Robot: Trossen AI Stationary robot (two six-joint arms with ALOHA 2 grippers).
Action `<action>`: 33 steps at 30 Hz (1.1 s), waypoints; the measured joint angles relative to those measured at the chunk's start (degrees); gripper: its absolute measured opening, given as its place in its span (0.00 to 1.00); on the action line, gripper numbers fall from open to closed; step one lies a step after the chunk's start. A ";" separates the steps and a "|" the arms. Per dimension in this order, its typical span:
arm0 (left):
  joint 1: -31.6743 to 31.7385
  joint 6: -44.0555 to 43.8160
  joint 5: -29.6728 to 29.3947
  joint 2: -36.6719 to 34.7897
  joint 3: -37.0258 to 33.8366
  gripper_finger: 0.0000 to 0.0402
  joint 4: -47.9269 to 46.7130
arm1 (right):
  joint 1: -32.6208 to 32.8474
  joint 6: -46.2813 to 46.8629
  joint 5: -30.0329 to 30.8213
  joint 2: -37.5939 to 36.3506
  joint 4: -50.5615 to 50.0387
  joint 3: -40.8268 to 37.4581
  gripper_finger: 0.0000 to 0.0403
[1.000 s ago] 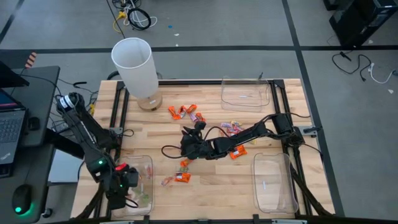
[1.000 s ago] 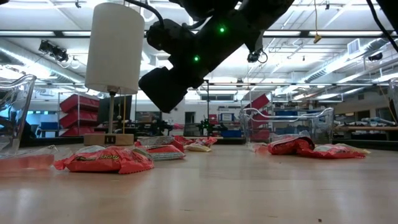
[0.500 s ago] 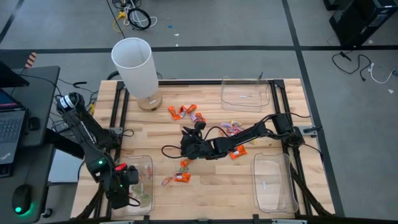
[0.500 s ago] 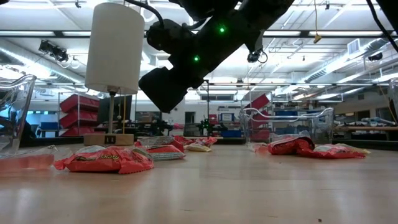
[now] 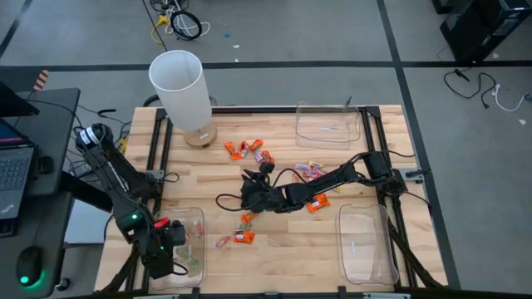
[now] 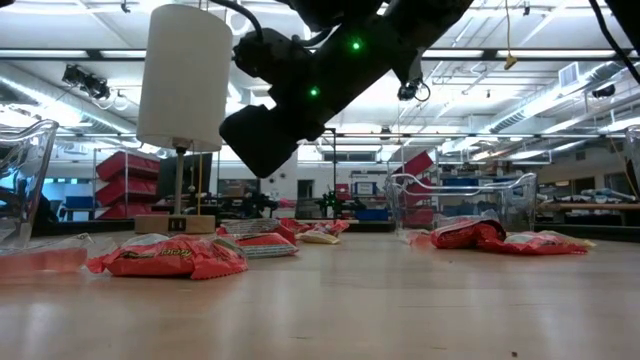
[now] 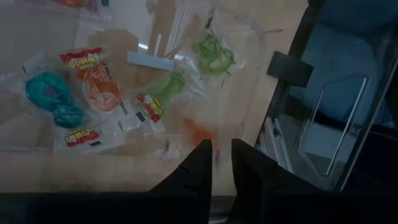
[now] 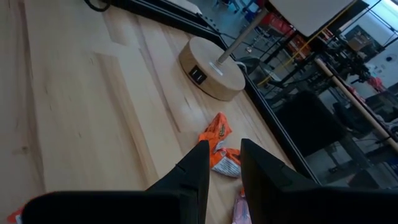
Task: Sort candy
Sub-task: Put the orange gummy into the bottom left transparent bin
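Wrapped candy lies loose on the wooden table: orange pieces [image 5: 243,149] at the far middle, pink-and-yellow ones [image 5: 309,171], and more orange ones [image 5: 243,237] nearer. My left gripper [image 5: 170,247] hangs over the clear tray [image 5: 199,218] at the near left, pointing steeply down. Its fingers [image 7: 222,155] are a little open with nothing between them. Gummy sweets [image 7: 93,81] and a blurred orange piece [image 7: 198,132] lie in the tray below. My right gripper [image 5: 249,193] hovers at the table's middle, fingers [image 8: 224,163] slightly open and empty, facing orange candy [image 8: 217,134].
A white lamp [image 5: 183,95] stands at the far left, its round wooden base [image 8: 214,74] beyond my right gripper. Clear trays stand at the far right [image 5: 328,124] and near right [image 5: 366,245]. A black cable [image 5: 224,199] lies by the right gripper.
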 joint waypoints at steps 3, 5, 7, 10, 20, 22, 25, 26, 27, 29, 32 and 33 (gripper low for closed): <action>0.00 0.00 -0.01 0.00 0.00 0.20 0.16 | -0.02 -0.91 -0.15 0.00 0.54 -0.02 0.19; 0.00 0.02 0.02 0.00 0.00 0.21 0.67 | -0.02 -1.33 -0.12 0.00 0.69 -0.02 0.19; 0.02 0.21 0.69 0.00 0.00 0.21 0.99 | -0.02 -1.36 0.03 0.00 0.79 -0.02 0.19; 0.26 0.28 1.56 0.00 0.02 0.21 1.63 | -0.02 -1.53 0.09 0.00 1.64 -0.02 0.19; 2.41 8.81 -1.23 -0.09 4.66 0.21 1.71 | 0.02 -4.37 0.31 -3.39 3.23 -0.04 0.19; 2.91 12.99 -3.59 -0.11 5.89 0.21 1.38 | 0.03 -5.33 0.31 -4.66 3.21 -0.04 0.19; 3.95 19.21 -8.18 -0.11 7.55 0.21 -0.05 | 0.02 -6.12 -0.46 -6.13 2.29 -0.04 0.19; 4.35 21.10 -10.08 -0.11 7.90 0.21 -0.62 | 0.01 -6.01 -1.28 -6.63 1.51 -0.04 0.19; 4.74 23.06 -11.94 -0.11 8.30 0.21 -1.31 | -0.11 -5.80 -1.98 -7.13 0.84 -0.04 0.19; 5.75 26.58 -16.18 -0.11 8.82 0.21 -2.27 | -0.29 -4.47 -3.33 -8.20 -0.84 -0.04 0.19; 7.38 31.63 -21.66 -0.11 9.03 0.21 -2.70 | -0.83 -0.92 -7.28 -9.84 -5.20 -0.04 0.19; 7.98 33.19 -22.79 -0.11 9.03 0.21 -2.73 | -1.10 0.47 -9.50 -10.34 -6.72 -0.04 0.19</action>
